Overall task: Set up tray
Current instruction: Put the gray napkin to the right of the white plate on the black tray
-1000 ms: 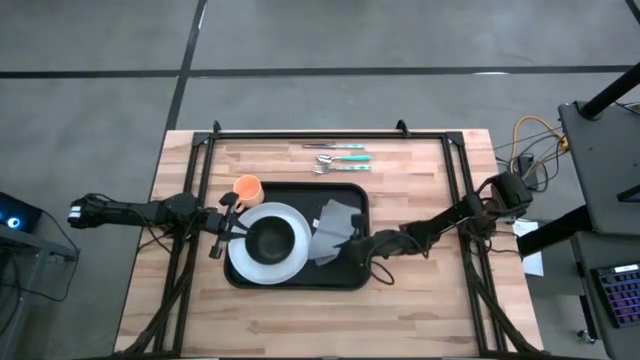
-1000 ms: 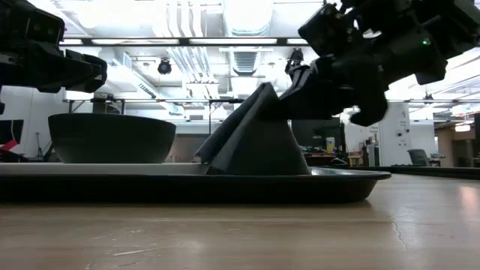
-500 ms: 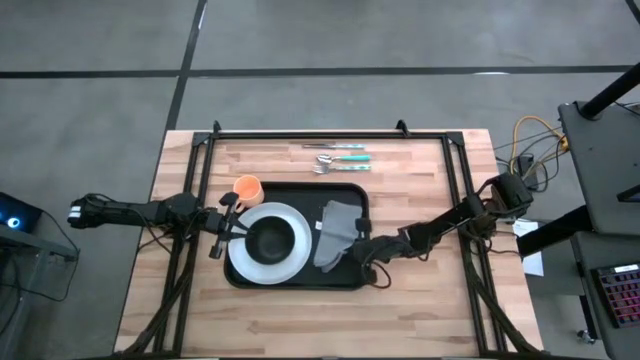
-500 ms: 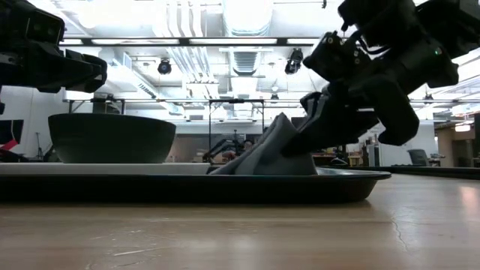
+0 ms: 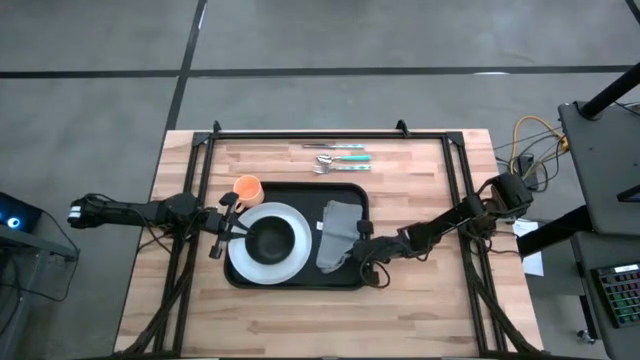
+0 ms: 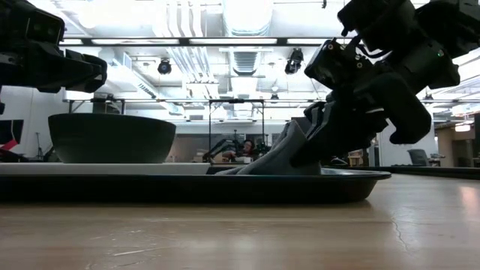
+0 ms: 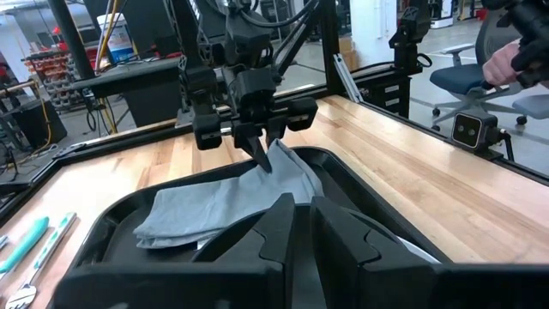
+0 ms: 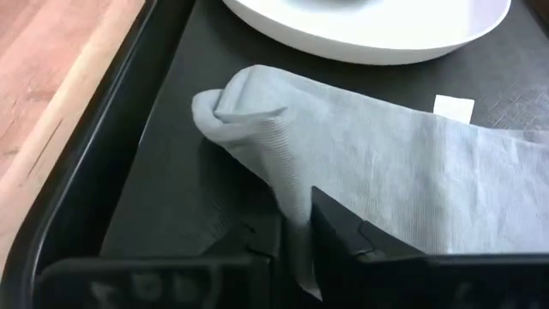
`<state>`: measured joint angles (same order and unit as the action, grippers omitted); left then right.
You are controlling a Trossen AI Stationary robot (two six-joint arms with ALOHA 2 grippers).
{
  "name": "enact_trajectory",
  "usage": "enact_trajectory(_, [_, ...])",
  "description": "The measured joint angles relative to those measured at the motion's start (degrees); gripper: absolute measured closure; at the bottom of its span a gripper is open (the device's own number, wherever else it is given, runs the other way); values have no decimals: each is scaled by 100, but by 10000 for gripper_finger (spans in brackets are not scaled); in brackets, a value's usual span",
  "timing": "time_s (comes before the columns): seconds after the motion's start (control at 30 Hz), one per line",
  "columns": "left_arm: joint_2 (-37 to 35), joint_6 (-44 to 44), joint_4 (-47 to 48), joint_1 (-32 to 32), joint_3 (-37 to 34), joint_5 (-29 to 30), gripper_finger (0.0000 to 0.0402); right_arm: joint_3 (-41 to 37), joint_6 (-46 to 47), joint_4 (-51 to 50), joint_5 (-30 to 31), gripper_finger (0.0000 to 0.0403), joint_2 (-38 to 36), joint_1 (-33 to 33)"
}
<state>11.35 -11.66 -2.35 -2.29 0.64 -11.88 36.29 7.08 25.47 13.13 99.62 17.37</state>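
The black tray (image 5: 290, 283) lies in the middle of the table. A white plate (image 5: 292, 262) with a dark bowl (image 5: 268, 238) rests on the tray's left half, and a grey napkin (image 5: 336, 226) lies on its right half. My right gripper (image 5: 357, 240) is down at the napkin's right edge, starting to open on it. My left gripper (image 5: 228, 226) hangs shut above the plate's left rim, clear of plate and bowl (image 6: 112, 137) in the low view. From the left wrist view, its fingers (image 7: 283, 225) point across the bowl toward the napkin (image 7: 214, 204). My right gripper has the napkin's right edge (image 8: 292, 202) between its two fingers, close to the near right corner; how many layers cannot be told. The fingers (image 7: 268, 148) slant down from above and from the table's right. The part between them stands up as a low ridge (image 6: 289, 146), and the rest lies on the tray.
An orange cup (image 5: 248, 187) stands on the tray, in its far left corner. Cutlery with teal handles (image 5: 340, 157) lies near the table's far edge. Black frame rails run along the left, right and far sides. Bare wood shows near and right of the tray.
My right gripper has come down toward the tray, and is starting to open on the napkin. The napkin, held up as a tall tent a second ago, has sunk and now lies mostly flat on the tray with only a low ridge at the fingers.
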Motion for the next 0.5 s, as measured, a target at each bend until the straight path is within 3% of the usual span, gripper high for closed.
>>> enact_trajectory(0.23, [-2,0,0,1,2,1,379,0,289,-155,-44,293,-367,2])
enact_trajectory(0.5, [-2,0,0,1,2,-2,379,1,1293,-1370,-463,238,-1178,42])
